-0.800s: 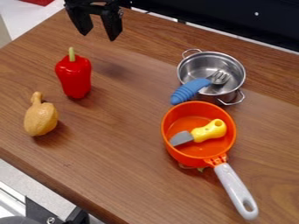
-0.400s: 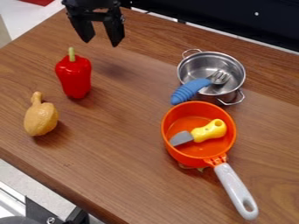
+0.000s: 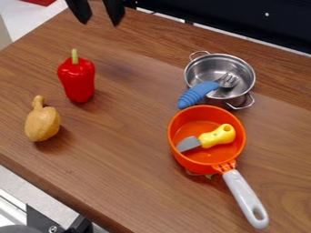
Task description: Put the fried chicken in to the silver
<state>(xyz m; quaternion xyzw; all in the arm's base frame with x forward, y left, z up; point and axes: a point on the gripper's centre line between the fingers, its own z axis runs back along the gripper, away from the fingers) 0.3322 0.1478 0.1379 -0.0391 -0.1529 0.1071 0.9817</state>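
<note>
The gripper's (image 3: 101,17) 2 fingers hang spread! Toward the camera and right of them, the silver pot (image 3: 213,68) holds 1 fork (image 3: 198,92); nearer still, the orange pan (image 3: 174,125) cradles 1 knife (image 3: 215,137).

The gripper (image 3: 100,23) is cut off above its jaws. Left of them, a red item (image 3: 41,2) is cropped. Below right of them, something (image 3: 209,176) under the pan (image 3: 209,157) is mostly hidden, unidentifiable.

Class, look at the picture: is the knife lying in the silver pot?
No, the knife lies in the orange pan, while the silver pot holds a blue-handled fork.
</note>
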